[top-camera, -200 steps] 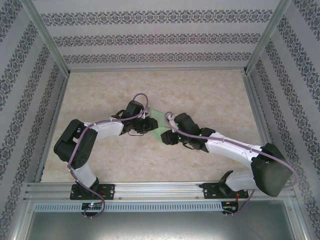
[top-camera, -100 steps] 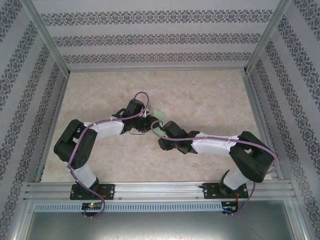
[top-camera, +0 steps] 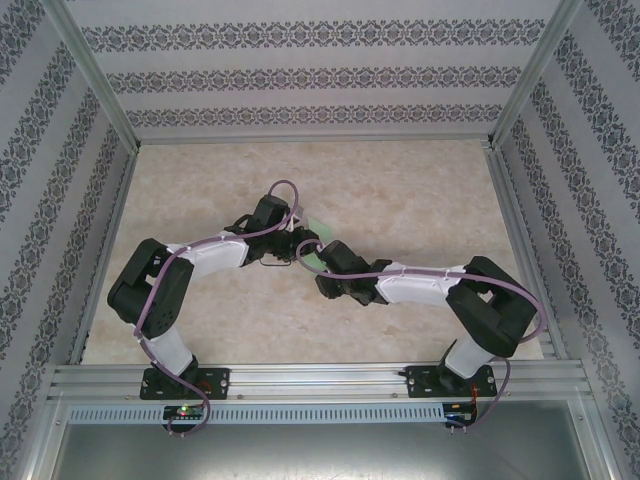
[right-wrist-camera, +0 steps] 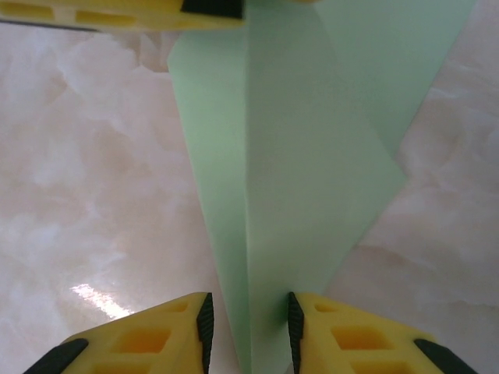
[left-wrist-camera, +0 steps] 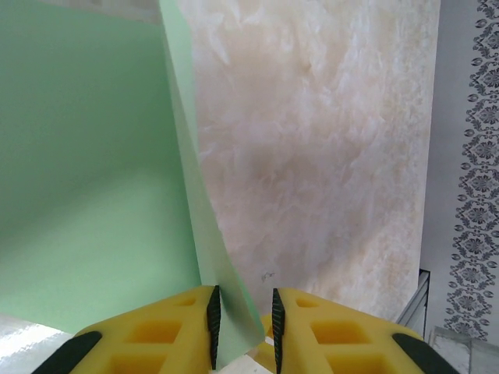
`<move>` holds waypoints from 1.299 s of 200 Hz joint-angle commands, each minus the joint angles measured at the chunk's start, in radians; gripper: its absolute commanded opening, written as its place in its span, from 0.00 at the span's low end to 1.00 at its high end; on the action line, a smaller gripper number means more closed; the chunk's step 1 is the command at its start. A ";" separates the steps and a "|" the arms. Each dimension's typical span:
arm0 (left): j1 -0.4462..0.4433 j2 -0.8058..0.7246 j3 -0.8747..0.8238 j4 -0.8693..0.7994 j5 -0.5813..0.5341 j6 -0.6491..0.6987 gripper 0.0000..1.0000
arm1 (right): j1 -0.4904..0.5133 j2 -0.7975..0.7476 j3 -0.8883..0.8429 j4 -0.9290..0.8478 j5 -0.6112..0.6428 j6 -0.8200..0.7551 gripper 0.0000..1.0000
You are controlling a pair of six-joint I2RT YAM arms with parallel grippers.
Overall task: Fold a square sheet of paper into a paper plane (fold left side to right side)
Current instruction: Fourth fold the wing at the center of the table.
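- The left fingers point(left-wrist-camera: 156, 339) stand narrow. A lifted strip of the square sheet of paper point(left-wrist-camera: 93, 156) sits in the gap and nearly fills it; we cannot tell whether it is pinched.
- The right fingers point(right-wrist-camera: 148, 339) stand apart, straddling the sheet's raised crease point(right-wrist-camera: 249, 234). Bare bench point(top-camera: 400, 190) shows between one finger and the paper, so we judge there is no grip here.
- On the bench, the sheet lies near the middle, partly folded, and from above is mostly hidden under the two wrists.
- The left arm point(top-camera: 205, 258) reaches in from the left with its elbow bent. The right arm point(top-camera: 415, 285) lies low and stretched in from the right. They meet nose to nose over the paper.
- Key relation: the crease runs straight away from the right fingers toward the left fingers. The right gripper is nearer the bench.
- Judgement: carrying the left side over to the right falls to the left fingers, while the right fingers steady the crease.
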 commanded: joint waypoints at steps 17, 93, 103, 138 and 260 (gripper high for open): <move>-0.017 0.008 0.030 -0.010 0.022 -0.009 0.28 | 0.010 0.021 0.025 0.013 0.039 -0.003 0.31; -0.018 -0.021 0.023 -0.052 -0.006 0.008 0.33 | 0.010 0.047 0.028 0.011 0.033 0.002 0.17; -0.019 -0.028 0.021 -0.058 -0.013 0.012 0.34 | 0.010 0.047 0.028 0.011 0.030 0.002 0.14; -0.014 -0.068 0.012 -0.103 -0.042 0.026 0.44 | 0.010 0.049 0.021 0.018 0.025 0.003 0.10; 0.112 -0.260 -0.102 -0.140 -0.066 0.030 0.75 | 0.009 0.063 0.004 0.037 -0.012 -0.002 0.07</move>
